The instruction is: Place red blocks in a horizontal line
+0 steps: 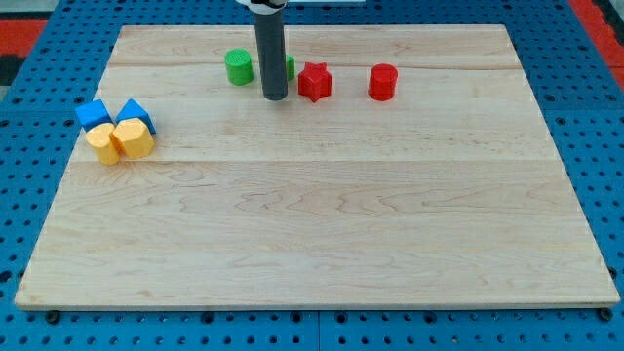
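Observation:
A red star block (314, 82) and a red cylinder (383, 82) lie side by side near the view's top, about level with each other, a gap between them. My tip (275, 97) stands just left of the red star, close to it. A green block (290, 67) is mostly hidden behind the rod. A green cylinder (239, 67) lies to the tip's left.
Two blue blocks (95, 114) (136, 112) and two yellow blocks (102, 142) (135, 139) cluster at the view's left edge of the wooden board (322, 224). A blue perforated surface surrounds the board.

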### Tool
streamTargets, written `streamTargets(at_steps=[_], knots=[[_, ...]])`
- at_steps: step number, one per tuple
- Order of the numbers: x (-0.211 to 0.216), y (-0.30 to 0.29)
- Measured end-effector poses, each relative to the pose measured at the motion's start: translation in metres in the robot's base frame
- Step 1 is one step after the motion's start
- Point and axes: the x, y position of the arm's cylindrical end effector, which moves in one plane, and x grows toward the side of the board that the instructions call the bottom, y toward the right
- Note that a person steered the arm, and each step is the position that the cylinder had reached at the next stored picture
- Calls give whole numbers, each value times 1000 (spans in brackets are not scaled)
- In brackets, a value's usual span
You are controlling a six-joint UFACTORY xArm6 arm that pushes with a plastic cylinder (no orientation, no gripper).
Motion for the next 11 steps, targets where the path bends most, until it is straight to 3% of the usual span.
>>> streamTargets(at_steps=[3, 4, 5, 6, 7, 9, 11], knots=[[29, 49], [33, 99], [17, 173], [-14, 189], [-40, 158], [-42, 50], [-42, 82]])
